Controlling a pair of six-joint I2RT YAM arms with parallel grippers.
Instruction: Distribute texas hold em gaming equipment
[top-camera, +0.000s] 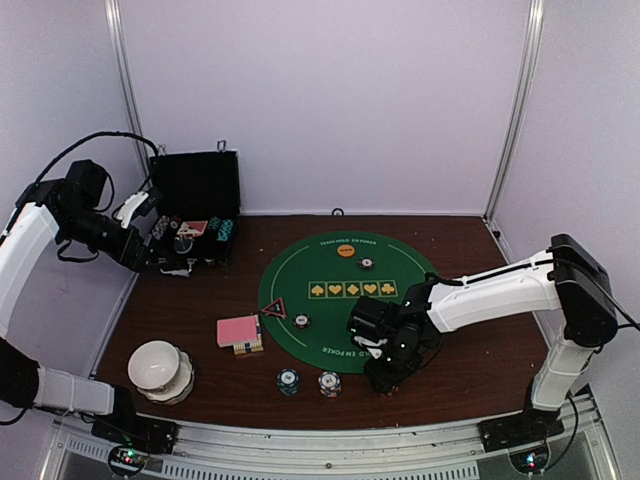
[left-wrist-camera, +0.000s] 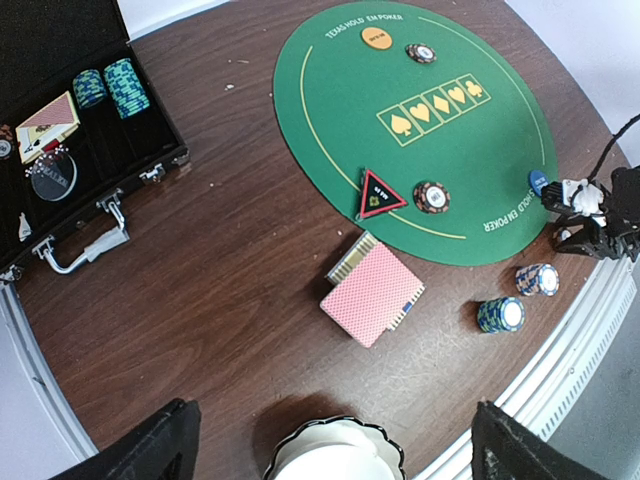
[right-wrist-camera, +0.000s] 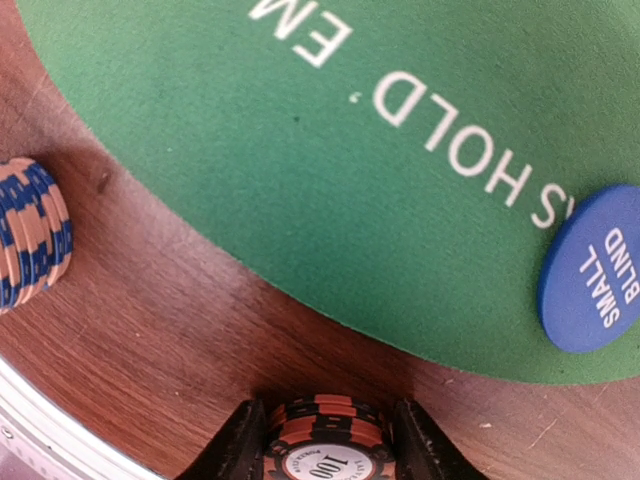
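Red-black chips (right-wrist-camera: 325, 435), a short stack marked 100, sit on bare wood just off the green mat (right-wrist-camera: 300, 150), clamped by the right gripper (right-wrist-camera: 328, 450), one finger against each side. Blue button (right-wrist-camera: 595, 270) lies on the mat's rim, near that stack. Blue chips (right-wrist-camera: 30, 235) stand off the mat, apart from the gripper. Left gripper (left-wrist-camera: 332, 415) hangs by the case (top-camera: 195, 190), well away from the mat, fingers spread wide; cards (left-wrist-camera: 372, 295) lie just off the mat's edge, well clear of it, beside the triangle marker (left-wrist-camera: 381, 192) on the mat
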